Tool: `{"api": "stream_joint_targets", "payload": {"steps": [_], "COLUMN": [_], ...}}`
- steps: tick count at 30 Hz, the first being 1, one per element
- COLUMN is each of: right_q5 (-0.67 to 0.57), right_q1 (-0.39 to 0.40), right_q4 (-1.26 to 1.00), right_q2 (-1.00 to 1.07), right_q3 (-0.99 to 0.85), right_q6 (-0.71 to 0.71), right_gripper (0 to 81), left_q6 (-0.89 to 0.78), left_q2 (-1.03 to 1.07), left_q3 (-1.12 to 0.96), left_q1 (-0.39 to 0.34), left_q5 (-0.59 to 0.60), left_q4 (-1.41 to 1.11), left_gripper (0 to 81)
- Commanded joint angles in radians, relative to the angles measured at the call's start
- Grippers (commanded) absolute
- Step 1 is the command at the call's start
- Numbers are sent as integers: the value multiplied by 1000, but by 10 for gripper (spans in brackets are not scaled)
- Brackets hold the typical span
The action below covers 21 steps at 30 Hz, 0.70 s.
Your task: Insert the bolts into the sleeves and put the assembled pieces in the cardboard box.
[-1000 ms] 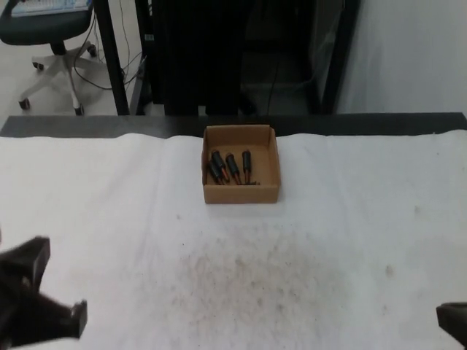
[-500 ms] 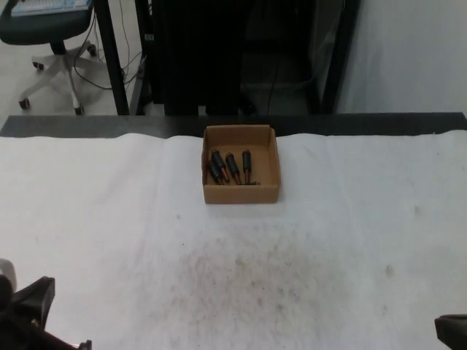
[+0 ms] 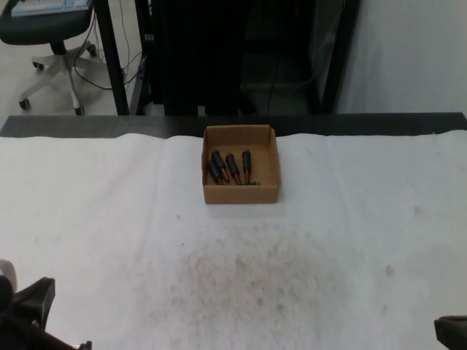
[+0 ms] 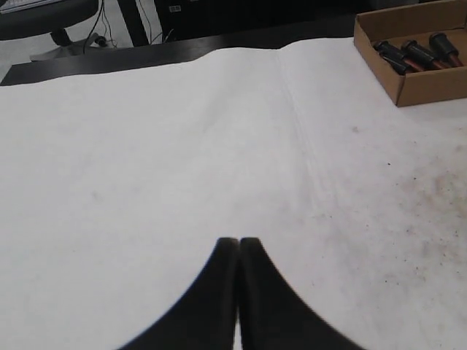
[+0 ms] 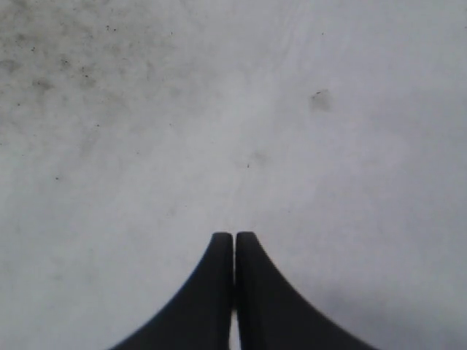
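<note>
Apparently I'm wrapping up: several assembled pieces (image 3: 232, 167) are lying inside the cardboard box (image 3: 241, 195), which is sitting at the far middle of the counter (image 3: 343, 233). My left hand (image 4: 238, 248) is hanging clenched, gripping nothing, over the near counter, well apart from the box. My right hand (image 5: 234, 242) is likewise clenched on nothing, low over stained cloth. I'm judging the task done, or nearly.

A lab workroom
White cloth-covered bench (image 3: 109, 211); black wheeled swivel chair (image 3: 45, 30) and loose cables (image 3: 122, 69) on the floor, far left.
</note>
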Motion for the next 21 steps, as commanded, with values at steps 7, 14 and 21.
{"api": "stream_joint_targets", "payload": {"steps": [7,14,21], "right_q5": [-7,-7,-7], "right_q1": [18,19,19], "right_q4": [-202,-265,-269], "right_q2": [-81,-212,-321], "right_q3": [117,212,283], "right_q6": [-2,-2,-2], "right_gripper": [8,8,8], "left_q6": [-9,-9,-9], "left_q2": [-10,-10,-10], "left_q3": [65,145,165], "left_q1": [2,2,2], "left_q5": [-13,-13,-13], "left_q4": [-47,-210,-394], "left_gripper": [3,3,3]}}
